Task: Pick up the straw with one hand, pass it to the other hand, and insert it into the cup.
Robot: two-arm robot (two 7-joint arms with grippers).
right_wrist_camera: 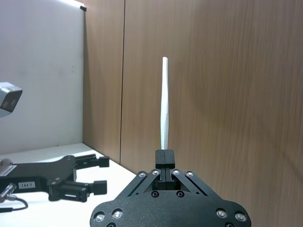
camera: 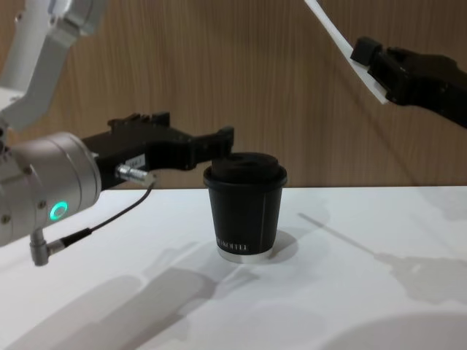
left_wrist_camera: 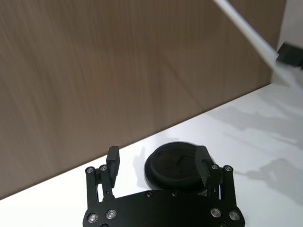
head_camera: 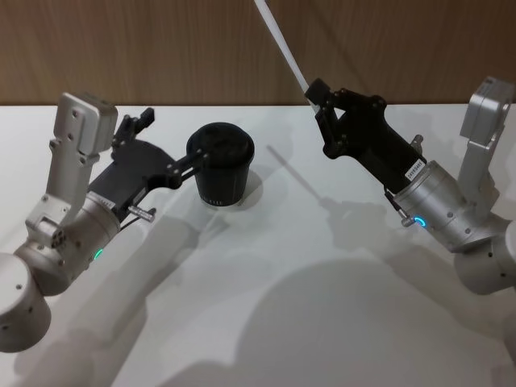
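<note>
White and thin-walled, the straw point(head_camera: 282, 48) is pinched in the right claw point(head_camera: 313, 93), whose jaws are closed on it close to one end. A short stub sticks out behind the fingertips. The long free length runs straight out ahead of them, up and away from the tabletop point(head_camera: 282, 282), slanting toward the wooden wall point(head_camera: 161, 48).

Handling, as judged:
- The straw looks very light and only moderately stiff. It shows no sag along its free length.
- A hollow tube of this kind will likely flatten or kink under a hard pinch, so light clamping force is advised.
- The surface looks smooth, so the straw may slide or swivel between flat pads.
- Best hold for a handover: on the free length ahead of the right claw's fingertips, near mid-length. This leaves a clear end to enter the lid.

The left claw point(head_camera: 172, 137) is spread wide and holds nothing. It sits low, with the cup point(head_camera: 219, 173) just ahead of its fingertips and one finger point(head_camera: 193, 160) close beside the lid. Contact cannot be confirmed.

The cup stands upright on the tabletop, well below and to the side of the right claw. It looks light and easy to tip. The lid opening cannot be made out.
</note>
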